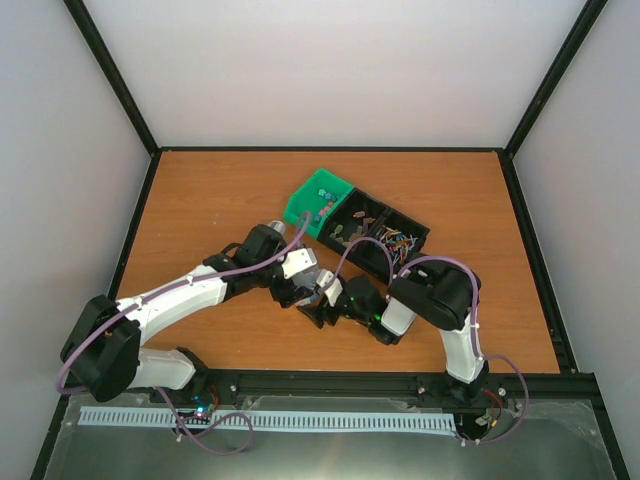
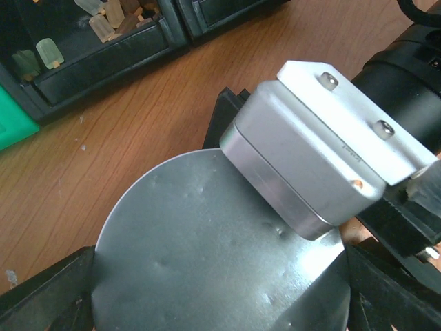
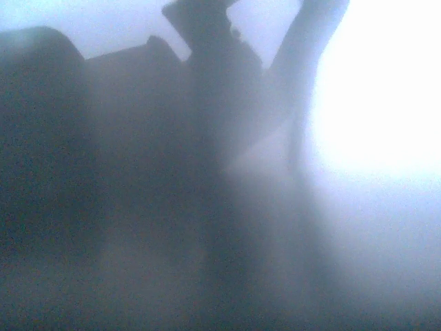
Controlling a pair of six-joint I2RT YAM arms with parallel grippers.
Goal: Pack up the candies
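Wooden table [image 1: 200,200] inside white walls, black frame round it. L hand [image 2: 217,303] spread wide, clamped on round metal disc [image 2: 207,234], prob. a tin part held tilted. Candies [image 1: 322,195] lie further back in green tray [image 1: 300,208], touching black tray [image 1: 397,207]; none packed yet, I'd say. R hand [image 1: 325,305] meets disc; wrist view fogged, can't tell its state.

Top view evenly lit; right wrist view hazy, overexposed.
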